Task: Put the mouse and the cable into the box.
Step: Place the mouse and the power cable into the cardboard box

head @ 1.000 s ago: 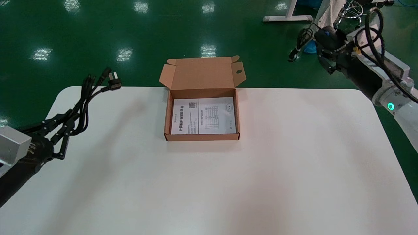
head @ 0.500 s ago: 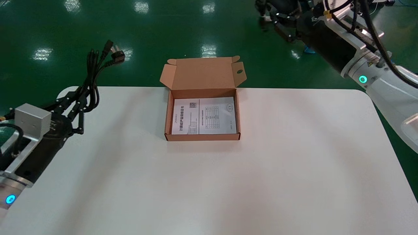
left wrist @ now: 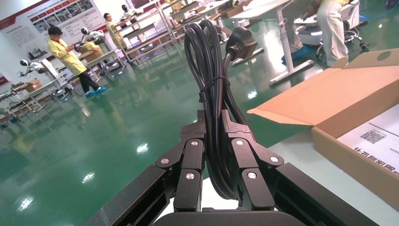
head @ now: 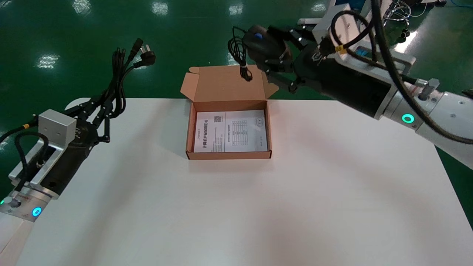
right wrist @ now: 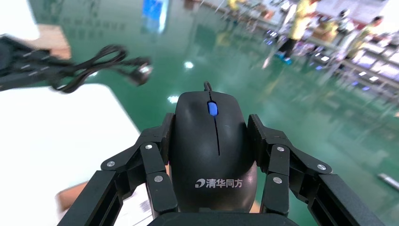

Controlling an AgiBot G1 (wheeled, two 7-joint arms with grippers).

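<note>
Centrally, the white worktop [head: 258,207] carries an open cardboard box [head: 229,155] set toward its far edge, with the lid flap standing upright at the back. A printed sheet [head: 231,131] lies flat on the box floor and covers nearly all of it.

The right arm reaches in from the right, and its right hand [head: 271,51] hangs in the air above the lid flap, just beyond the box's back wall. Its fingers are pressed against both sides of a black mouse [head: 260,44], whose blue scroll wheel faces up. The mouse's own thin cord [head: 238,51], tied into a small bundle, dangles in front of the flap.

The left arm rises over the left far corner of the worktop, well apart from the box. Its left hand [head: 102,105] is closed on a black power cable [head: 118,77], gathered into a tied bundle that stands upward out of the fingers. The cable's plug [head: 147,57] projects at the top end, over the green floor [head: 74,29].
</note>
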